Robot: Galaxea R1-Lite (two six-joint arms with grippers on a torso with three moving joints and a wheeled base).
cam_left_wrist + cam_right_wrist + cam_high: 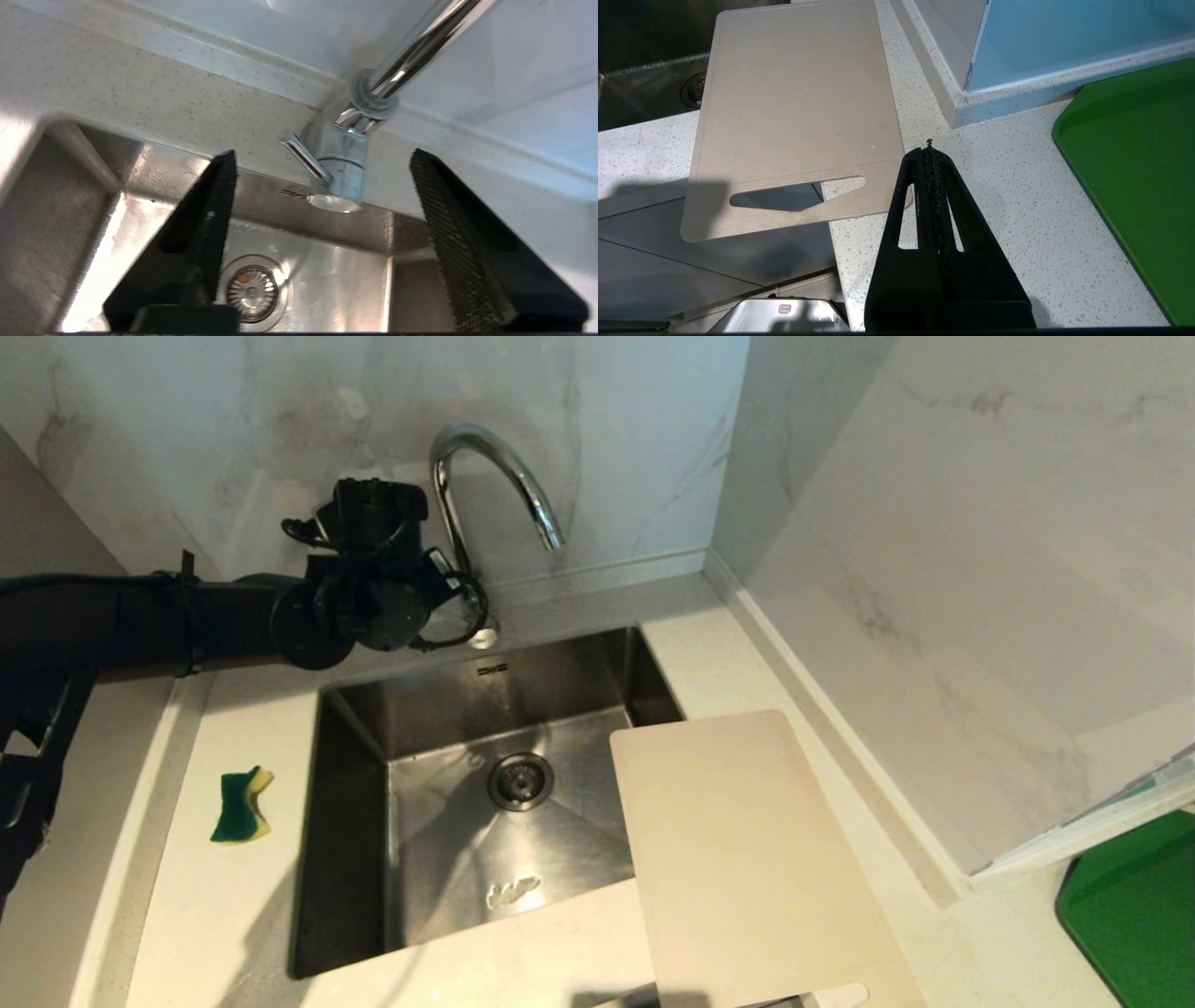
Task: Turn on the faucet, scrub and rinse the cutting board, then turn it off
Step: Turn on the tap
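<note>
Cutting board (747,859) lies on bench right of sink (355,821), far corner overhanging basin; could tip in.
My left jaws (322,200) stand wide, empty, straddling faucet (348,163) lever (304,158) behind sink; bad aim skids off lever.
Right jaws (930,154) pressed together, empty, near board.

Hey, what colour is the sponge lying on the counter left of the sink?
The sponge is dark green with a yellow layer, seen best in the head view.
</note>
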